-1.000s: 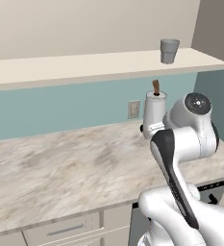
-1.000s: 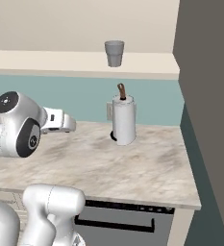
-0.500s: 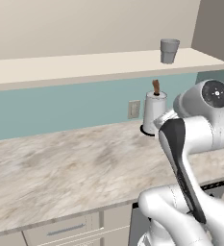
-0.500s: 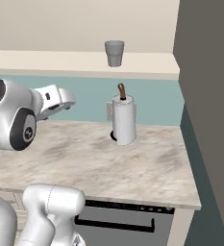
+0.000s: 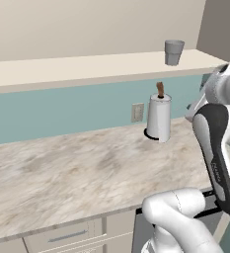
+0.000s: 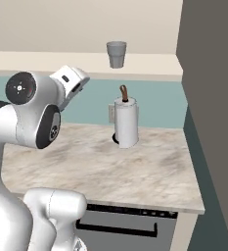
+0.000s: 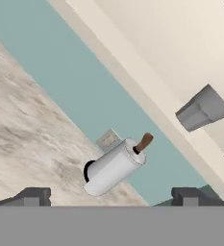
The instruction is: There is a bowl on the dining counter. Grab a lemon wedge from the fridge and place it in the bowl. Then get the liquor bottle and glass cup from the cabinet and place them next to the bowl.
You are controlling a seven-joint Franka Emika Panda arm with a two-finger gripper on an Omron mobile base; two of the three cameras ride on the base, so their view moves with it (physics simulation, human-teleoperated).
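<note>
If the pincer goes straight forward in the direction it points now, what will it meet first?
Most likely the paper towel roll standing on the counter. The open pincer points toward it, with the teal wall behind. The glass cup on the shelf lies off that line. Depth is uncertain.

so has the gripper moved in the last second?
Yes. In the right base view the gripper has risen and swung right, from below the paper towel roll's top to above it, nearer the glass cup.

Both base views looked from behind the arm, left and right, sharing the worktop (image 5: 62, 168); the tilted hand view faced the wall.
</note>
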